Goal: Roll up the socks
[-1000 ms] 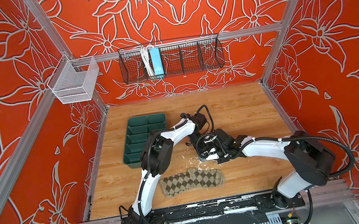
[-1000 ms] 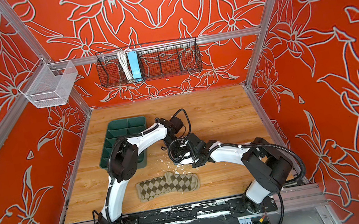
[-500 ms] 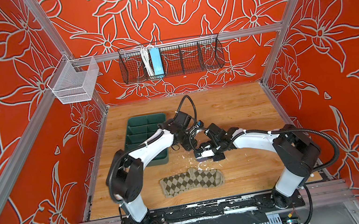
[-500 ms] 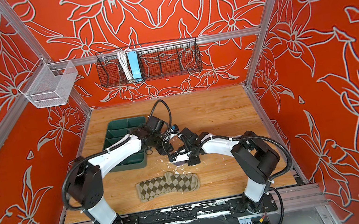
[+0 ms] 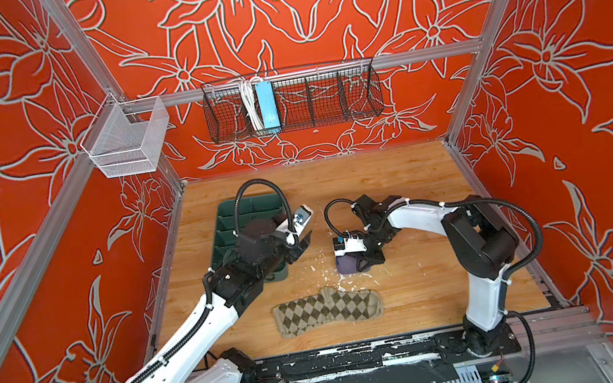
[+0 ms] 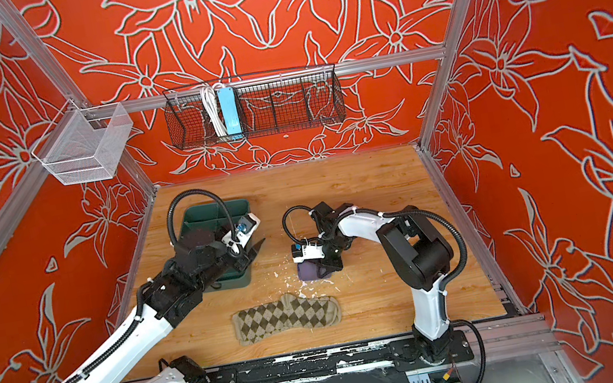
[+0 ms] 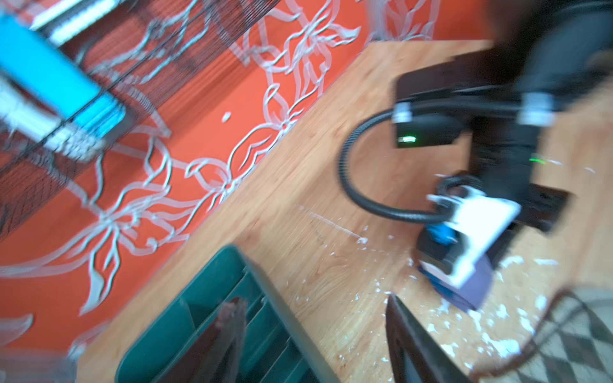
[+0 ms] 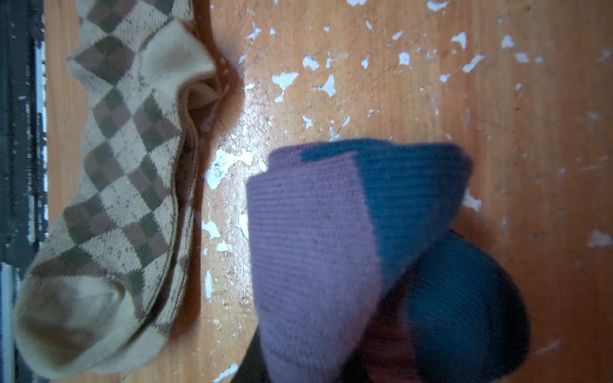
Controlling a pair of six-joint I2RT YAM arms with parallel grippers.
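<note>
Top views both show my right gripper (image 5: pixel 362 264) pointing down near the middle of the wooden table (image 5: pixel 400 185), pinched narrow on the bunched purple sock (image 5: pixel 345 269), low at the wood. The argyle sock (image 5: pixel 329 313) lies flat at six o'clock from it, a little apart. My left gripper (image 5: pixel 302 244) hangs at nine o'clock of the purple sock, by the near corner of the green tray (image 5: pixel 252 205). Left wrist view, blurred: my fingers (image 7: pixel 408 338) stand wide apart, empty, one over the tray, one over bare table. Right wrist view: the purple sock (image 8: pixel 315 248) folds over its navy part, filling the close foreground, with the argyle sock (image 8: pixel 116 165) beside it, not touching.
</note>
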